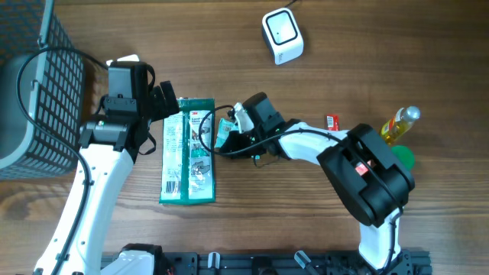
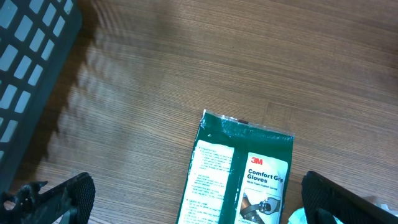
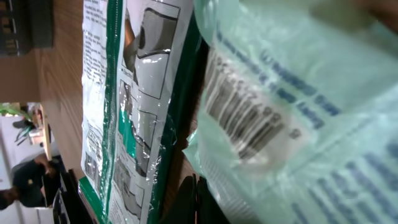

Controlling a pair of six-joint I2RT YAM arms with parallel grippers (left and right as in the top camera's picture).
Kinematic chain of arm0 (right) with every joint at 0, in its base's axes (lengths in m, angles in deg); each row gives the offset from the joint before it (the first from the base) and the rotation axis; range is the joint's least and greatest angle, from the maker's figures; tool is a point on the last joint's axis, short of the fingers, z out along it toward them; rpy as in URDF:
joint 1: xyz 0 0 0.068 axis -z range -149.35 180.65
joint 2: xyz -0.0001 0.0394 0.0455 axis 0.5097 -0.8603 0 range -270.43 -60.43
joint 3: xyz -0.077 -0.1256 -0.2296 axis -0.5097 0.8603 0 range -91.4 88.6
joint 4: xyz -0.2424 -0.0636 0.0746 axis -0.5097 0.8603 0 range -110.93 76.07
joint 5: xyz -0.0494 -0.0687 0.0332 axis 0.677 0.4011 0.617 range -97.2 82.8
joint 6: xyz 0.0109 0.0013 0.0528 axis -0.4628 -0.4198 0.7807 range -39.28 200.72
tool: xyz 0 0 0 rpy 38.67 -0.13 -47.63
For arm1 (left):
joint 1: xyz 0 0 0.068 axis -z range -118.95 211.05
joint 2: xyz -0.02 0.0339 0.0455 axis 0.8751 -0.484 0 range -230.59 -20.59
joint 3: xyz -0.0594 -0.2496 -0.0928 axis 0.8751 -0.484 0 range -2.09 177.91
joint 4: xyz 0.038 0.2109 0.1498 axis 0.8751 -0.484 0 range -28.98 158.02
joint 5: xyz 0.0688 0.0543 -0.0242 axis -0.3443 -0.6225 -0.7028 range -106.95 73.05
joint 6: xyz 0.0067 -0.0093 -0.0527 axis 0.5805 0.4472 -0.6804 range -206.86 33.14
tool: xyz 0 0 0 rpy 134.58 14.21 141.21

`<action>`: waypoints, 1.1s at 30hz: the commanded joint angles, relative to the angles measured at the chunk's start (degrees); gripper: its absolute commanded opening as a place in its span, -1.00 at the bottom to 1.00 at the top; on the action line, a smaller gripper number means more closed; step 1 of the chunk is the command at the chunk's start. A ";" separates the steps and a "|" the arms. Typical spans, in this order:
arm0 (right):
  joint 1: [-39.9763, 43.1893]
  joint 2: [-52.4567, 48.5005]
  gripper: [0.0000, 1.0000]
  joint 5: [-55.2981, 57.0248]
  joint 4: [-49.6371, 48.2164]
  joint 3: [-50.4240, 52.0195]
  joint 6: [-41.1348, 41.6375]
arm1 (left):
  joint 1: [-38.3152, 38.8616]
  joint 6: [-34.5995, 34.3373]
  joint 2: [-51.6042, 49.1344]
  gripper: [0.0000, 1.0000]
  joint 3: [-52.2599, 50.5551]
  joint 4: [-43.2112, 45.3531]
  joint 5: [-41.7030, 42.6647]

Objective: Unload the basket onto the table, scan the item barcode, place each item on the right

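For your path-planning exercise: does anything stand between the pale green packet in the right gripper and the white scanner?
Nothing visible does: only bare table lies between the packet, in the right gripper, and the scanner. The glove pack lies off that path.

The green package (image 2: pixel 233 177) reads "3M Comfort Grip Gloves"; print on the pale packet (image 3: pixel 298 93) is blurred.

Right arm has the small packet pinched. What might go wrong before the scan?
The soft pale green plastic packet is wrinkled in the shut right end effector; its barcode may crease and misread. It hangs close beside the flat green glove pack, so swinging could nudge that. The white box scanner sits well away; a limp packet may slip.
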 commanded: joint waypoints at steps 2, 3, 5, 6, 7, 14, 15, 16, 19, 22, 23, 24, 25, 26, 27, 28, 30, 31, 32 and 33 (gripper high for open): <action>0.35 -3.04 -0.91 0.70 -0.04 0.57 0.94 | -0.24 -0.90 0.15 1.00 0.66 0.17 -0.33; 0.35 -3.04 -0.91 0.68 -0.07 0.57 1.01 | -0.24 -0.90 0.15 1.00 0.66 0.17 -0.33; 0.37 -2.54 -0.92 -1.07 -1.03 0.46 1.36 | -0.24 -0.90 0.15 1.00 0.66 0.17 -0.33; 0.55 -1.90 -0.91 -3.06 -1.99 0.24 1.36 | -0.24 -0.90 0.15 1.00 0.66 0.17 -0.33; 0.92 -0.85 -0.91 -5.68 -3.21 -0.09 1.36 | -0.24 -0.90 0.15 1.00 0.66 0.17 -0.33; 2.86 8.87 -0.91 -4.31 -4.13 -0.85 0.94 | -0.24 -0.90 0.15 1.00 0.66 0.17 -0.33; 2.89 9.55 -0.91 -1.99 -4.07 -0.85 0.68 | -0.24 -0.92 0.15 1.00 0.66 0.17 -0.33; 2.89 9.79 -0.91 1.03 -3.91 -0.85 0.72 | -0.24 -0.90 0.15 1.00 0.66 0.17 -0.33; 2.89 9.49 -0.91 7.56 -2.62 -0.83 0.79 | -0.24 -0.90 0.15 1.00 0.66 0.17 -0.33; 2.89 9.25 -0.91 15.67 1.90 -0.81 1.38 | -0.24 -0.90 0.15 1.00 0.66 0.17 -0.33; 2.89 9.25 -0.91 18.03 3.28 -0.76 1.53 | -0.24 -0.90 0.15 1.00 0.66 0.17 -0.33; 2.89 9.25 -0.91 21.86 4.46 -0.22 2.97 | -0.24 -0.92 0.15 1.00 0.66 0.17 -0.33; 2.89 9.25 -0.92 22.95 4.46 0.20 3.41 | -0.24 -0.90 0.15 1.00 0.66 0.17 -0.33; 2.89 9.25 -0.91 24.37 4.46 0.72 4.13 | -0.24 -0.90 0.15 1.00 0.66 0.17 -0.33; 2.89 9.25 -0.91 25.70 4.48 1.20 4.44 | -0.24 -0.90 0.15 1.00 0.66 0.17 -0.33; 2.89 9.25 -0.91 26.82 4.48 1.68 4.44 | -0.24 -0.90 0.15 1.00 0.66 0.17 -0.33; 2.89 9.25 -0.90 27.36 4.68 2.23 4.31 | -0.24 -0.90 0.15 1.00 0.66 0.17 -0.33; 2.89 9.25 -0.88 26.97 4.61 2.23 3.78 | -0.24 -0.90 0.15 1.00 0.66 0.17 -0.33; 2.89 9.42 -0.85 25.88 4.31 2.05 3.41 | -0.24 -0.90 0.15 1.00 0.66 0.17 -0.33; 2.95 9.70 -0.85 24.94 4.00 1.90 2.67 | -0.24 -0.92 0.15 1.00 0.66 0.17 -0.33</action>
